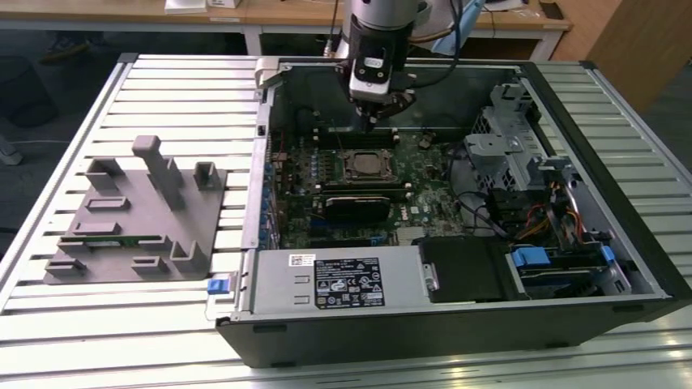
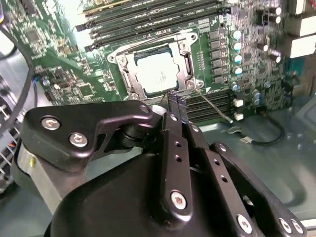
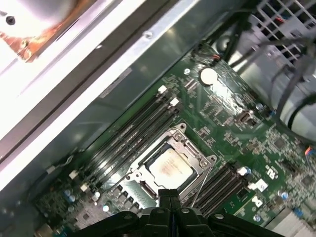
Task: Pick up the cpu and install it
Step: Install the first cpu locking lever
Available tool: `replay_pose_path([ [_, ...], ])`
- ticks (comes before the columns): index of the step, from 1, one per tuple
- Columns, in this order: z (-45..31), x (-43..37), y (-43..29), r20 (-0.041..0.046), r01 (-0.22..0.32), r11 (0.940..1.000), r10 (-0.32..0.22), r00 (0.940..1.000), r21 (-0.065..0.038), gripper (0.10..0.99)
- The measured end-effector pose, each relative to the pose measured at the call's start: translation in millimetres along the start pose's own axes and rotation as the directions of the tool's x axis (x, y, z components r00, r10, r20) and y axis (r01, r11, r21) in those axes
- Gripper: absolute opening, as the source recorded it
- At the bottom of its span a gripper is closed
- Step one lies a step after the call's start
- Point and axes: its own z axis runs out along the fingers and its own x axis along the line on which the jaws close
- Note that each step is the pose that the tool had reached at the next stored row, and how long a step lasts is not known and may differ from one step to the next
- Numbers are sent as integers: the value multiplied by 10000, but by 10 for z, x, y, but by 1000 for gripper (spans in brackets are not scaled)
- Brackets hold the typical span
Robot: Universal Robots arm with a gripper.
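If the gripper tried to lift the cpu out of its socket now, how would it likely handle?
The cpu looks like a thin, stiff plate, so it probably would not flex. Its smooth silvery top, sunk inside the socket frame, leaves little edge to pinch, so it may slip. The gripper, shut and empty above it, would likely find it light.

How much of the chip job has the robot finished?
Nearly all of it, by the look of things. The small square chip with the pale silvery metal top already lies in its metal-framed socket on the green circuit board. The black gripper is shut, carries nothing and hovers just above the board beside the socket. Whether the socket's frame is locked down, I can't tell.
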Motion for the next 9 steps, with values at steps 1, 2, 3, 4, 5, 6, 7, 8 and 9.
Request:
replay_pose_path([
  [1,0,0,0,-4,195,9998,-195,9998,4,106],
  [2,1,0,0,-7,376,9993,-376,9993,7,106],
  [3,1,0,0,-11,554,9985,-554,9985,11,106],
  [4,1,0,0,-15,734,9973,-734,9973,15,106],
  [5,1,0,0,-18,913,9958,-913,9958,17,106],
  [6,1,0,0,-22,1092,9940,-1092,9940,20,106],
  [7,1,0,0,-26,1271,9919,-1271,9919,24,106],
  [8,1,0,0,-30,1463,9892,-1463,9892,27,106],
  [9,1,0,0,-34,1643,9864,-1643,9864,30,106],
])
